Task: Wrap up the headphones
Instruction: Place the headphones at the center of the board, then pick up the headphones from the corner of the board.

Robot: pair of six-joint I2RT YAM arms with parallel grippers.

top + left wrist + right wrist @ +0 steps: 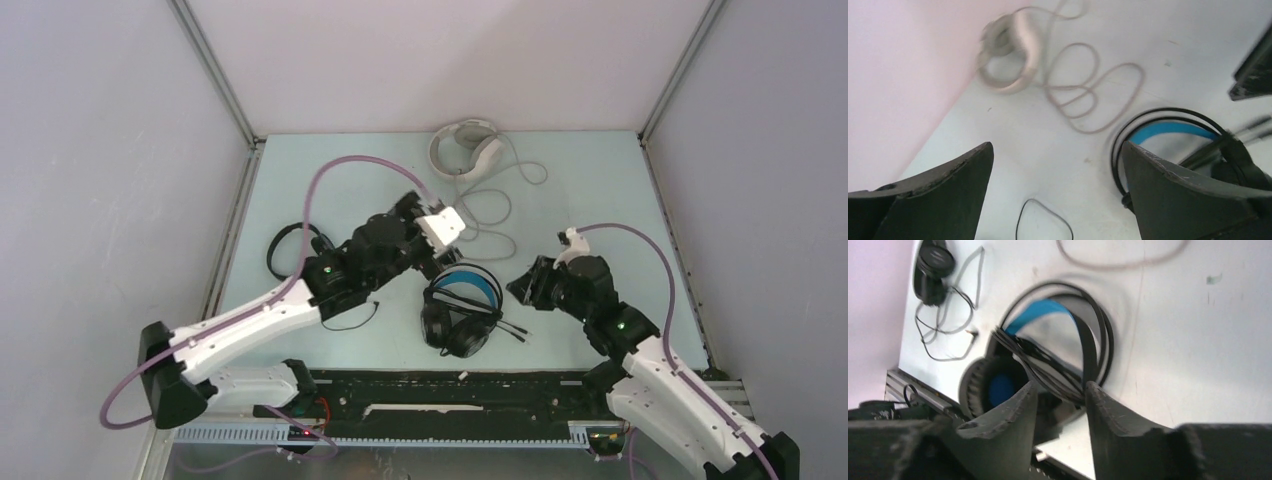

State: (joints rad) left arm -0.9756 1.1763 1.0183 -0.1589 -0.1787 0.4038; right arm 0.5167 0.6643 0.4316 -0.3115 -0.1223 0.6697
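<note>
The bulky black blue-lined headset at 6 o'clock: judged rigid band, limp cord; grasp the band. Jaws apart on both: left gripper wide, empty; right gripper clamping nothing.

From above, the left arm covers the right side of the small black headphones at 9 o'clock. In the left wrist view, the white headphones at 11 o'clock and their cord are smeared by blur. The big black headphones at 4 o'clock slip behind a finger of the left gripper. A thin black cord is cut off at 6 o'clock. In the right wrist view, the big pair's ear cup at 7 o'clock is blurred and partly behind the right gripper. A pale cord is cut off at 12 o'clock.
</note>
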